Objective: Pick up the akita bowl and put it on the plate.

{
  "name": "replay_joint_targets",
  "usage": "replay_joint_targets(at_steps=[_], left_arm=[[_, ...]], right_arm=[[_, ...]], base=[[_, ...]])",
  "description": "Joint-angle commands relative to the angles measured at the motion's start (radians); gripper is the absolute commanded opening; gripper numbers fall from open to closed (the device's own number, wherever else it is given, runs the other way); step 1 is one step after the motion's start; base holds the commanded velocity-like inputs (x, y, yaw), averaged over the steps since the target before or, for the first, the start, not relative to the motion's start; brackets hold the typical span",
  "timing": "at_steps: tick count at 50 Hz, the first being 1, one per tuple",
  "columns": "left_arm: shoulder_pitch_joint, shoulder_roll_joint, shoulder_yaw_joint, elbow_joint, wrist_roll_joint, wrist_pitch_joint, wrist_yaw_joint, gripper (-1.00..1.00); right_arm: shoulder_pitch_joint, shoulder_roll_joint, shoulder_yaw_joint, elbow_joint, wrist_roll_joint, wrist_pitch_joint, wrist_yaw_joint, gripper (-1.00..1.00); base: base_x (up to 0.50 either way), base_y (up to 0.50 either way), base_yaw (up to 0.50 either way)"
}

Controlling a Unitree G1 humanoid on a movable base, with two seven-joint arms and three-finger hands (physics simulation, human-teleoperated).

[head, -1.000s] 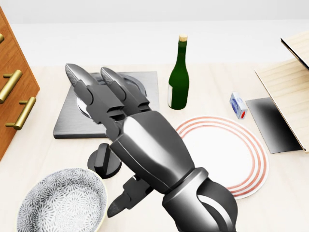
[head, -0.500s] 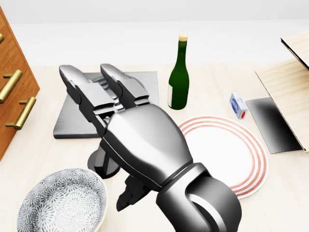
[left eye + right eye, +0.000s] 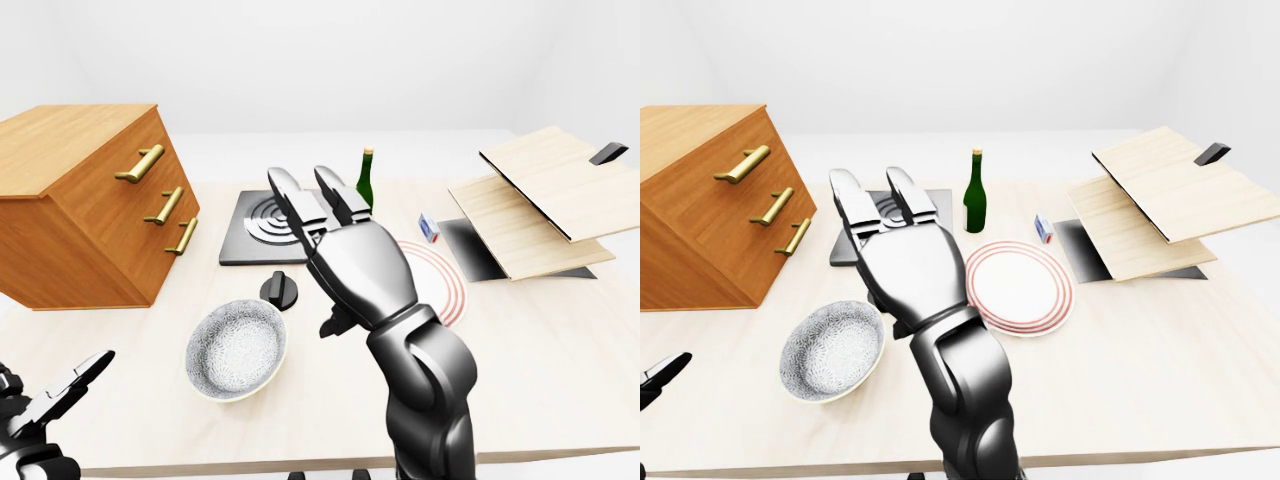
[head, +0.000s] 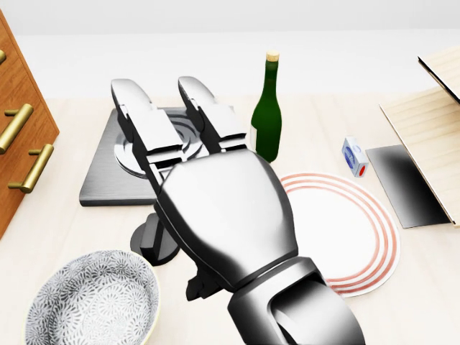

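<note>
my right hand (image 4: pixel 215 208) hung over the table (image 4: pixel 424 287), fingers (image 4: pixel 140 118) stretched straight and spread, gripping nothing. the akita bowl (image 4: pixel 93 302) sat upright at the head view's lower left, beside the hand and untouched, apart from the plate (image 4: pixel 352 223), which lay to the hand's right. my left hand (image 3: pixel 50 400) was low in the left-eye view's bottom left corner, fingers apart, empty.

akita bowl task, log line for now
right hand open, raised | akita bowl untouched | plate empty | left hand open, low
</note>
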Motion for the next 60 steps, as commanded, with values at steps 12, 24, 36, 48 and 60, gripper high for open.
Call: replay_joint_targets(at_steps=[12, 24, 36, 48, 60], left_arm=[[0.004, -0.001, 0.007, -0.005, -0.004, 0.0, -0.006, 1.0], [0.003, 0.0, 0.005, 0.002, -0.006, 0.0, -0.005, 1.0], [0.004, 0.0, 0.006, -0.004, -0.009, 0.0, -0.005, 1.0], [0.002, -0.001, 0.005, -0.006, -0.007, 0.0, -0.003, 1.0], [0.002, -0.001, 0.005, -0.006, -0.009, 0.0, -0.003, 1.0]], right_arm=[[0.024, 0.056, 0.045, -0.02, -0.205, 0.0, 0.0, 0.97], [-0.016, 0.057, 0.024, 0.025, -0.207, 0.0, 0.0, 0.97], [0.061, 0.023, 0.076, 0.047, -0.147, 0.0, 0.0, 0.97], [0.082, -0.023, 0.074, 0.133, -0.096, 0.0, 0.0, 0.97], [0.111, -0.028, 0.11, 0.175, -0.092, 0.0, 0.0, 0.97]], base=[[0.0, 0.0, 0.0], [0.0, 0.0, 0.0], [0.0, 0.0, 0.0], [0.0, 0.0, 0.0], [0.0, 0.0, 0.0]])
